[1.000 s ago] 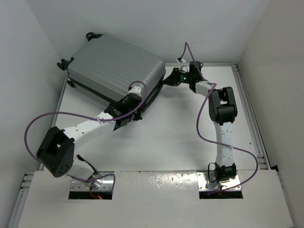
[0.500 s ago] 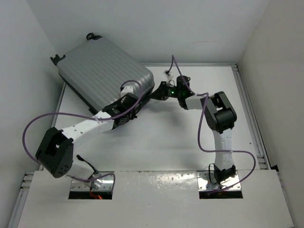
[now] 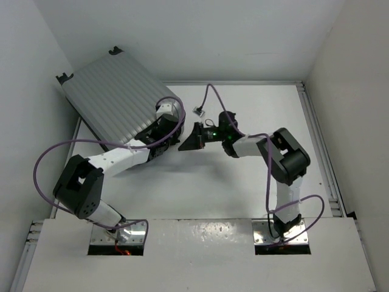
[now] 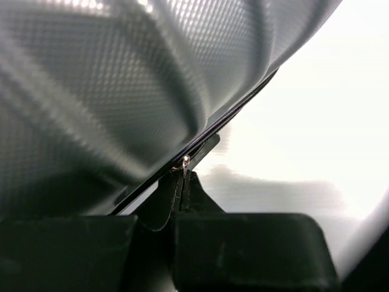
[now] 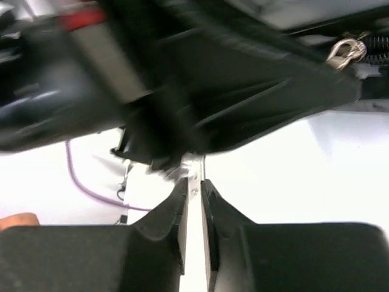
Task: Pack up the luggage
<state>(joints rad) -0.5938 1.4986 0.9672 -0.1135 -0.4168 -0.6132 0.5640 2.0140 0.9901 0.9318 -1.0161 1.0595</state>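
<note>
The luggage (image 3: 118, 94) looks shut. It lies in the far left corner of the bench (image 3: 243, 182), close to the left wall (image 3: 36, 91). Its small wheels point to the far left.

The left pincer (image 4: 183, 177) is shut tight. Its tips pinch a tiny shiny zip tab (image 4: 185, 162), right at the black seam (image 4: 234, 112) under the grey shell.

The right pincer (image 5: 193, 186) is almost shut, with only a thin slit between its fingers. It has hold of nothing. It sits just beside the near corner of the case, close to the left pincer. The same zip tab (image 5: 344, 51) shows, up and to the right in its own view.

I think the job now is to run the zip along the seam. I cannot tell which way it should go.

To do it well, the left arm should pull the tab along the line of the seam, not away from the case. A sideways tug could make the tiny tab slip out. At the round corner it should go slow and turn with the curve. The case may slide on the smooth bench, so the right arm should press on it while the left one pulls. The two arms are very close, so they must take care not to bump.
</note>
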